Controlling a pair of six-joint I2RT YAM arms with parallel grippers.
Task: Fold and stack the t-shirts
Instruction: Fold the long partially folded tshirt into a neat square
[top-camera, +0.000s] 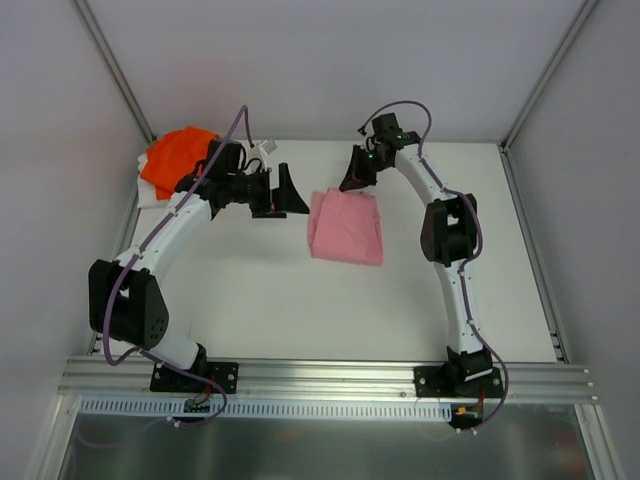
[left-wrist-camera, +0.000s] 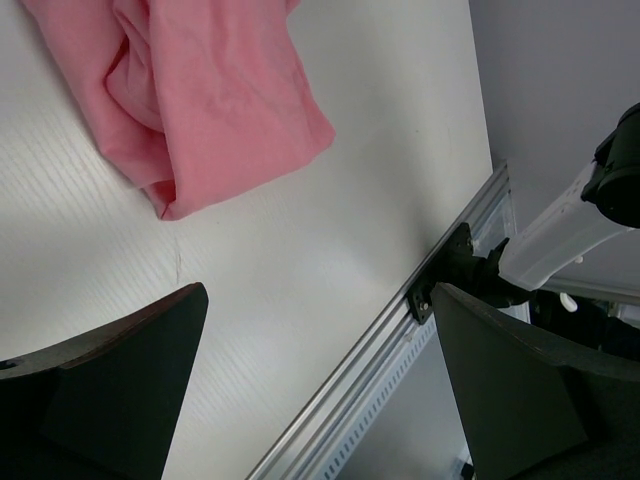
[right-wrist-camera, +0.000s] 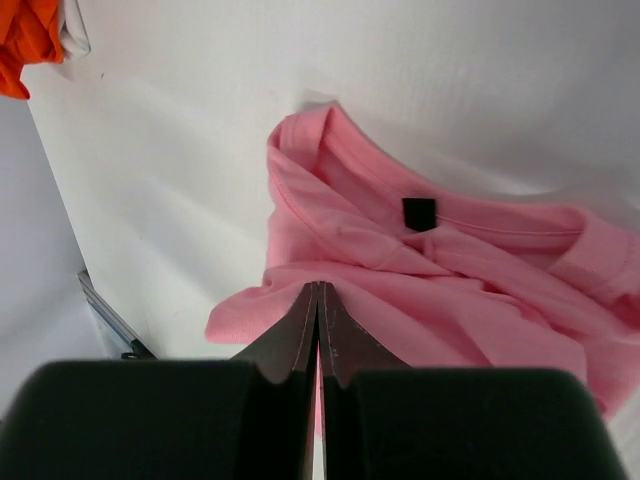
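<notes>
Quick count: one pink t-shirt (top-camera: 346, 228) plus one orange t-shirt (top-camera: 177, 157) and a white one under it, so three shirts. Two robot arms, left arm (top-camera: 170, 225) and right arm (top-camera: 455, 290), with one hand each: left hand (left-wrist-camera: 318, 300), right hand (right-wrist-camera: 318, 300). One desk (top-camera: 260, 300). One little black tag (right-wrist-camera: 419, 213) in the pink collar.

bare counter (top-camera: 300, 310) runs from the arm bases up to the pink t-shirt (top-camera: 346, 226), wide enough for either claw. only a narrow gap separates that shirt from the left claw (top-camera: 281, 196), which is spread wide beside it. the right claw (top-camera: 355, 175), pinched together, crowds the shirt's far edge. the orange t-shirt (top-camera: 175, 155) fills the far left corner against the wall (top-camera: 60, 150).
</notes>
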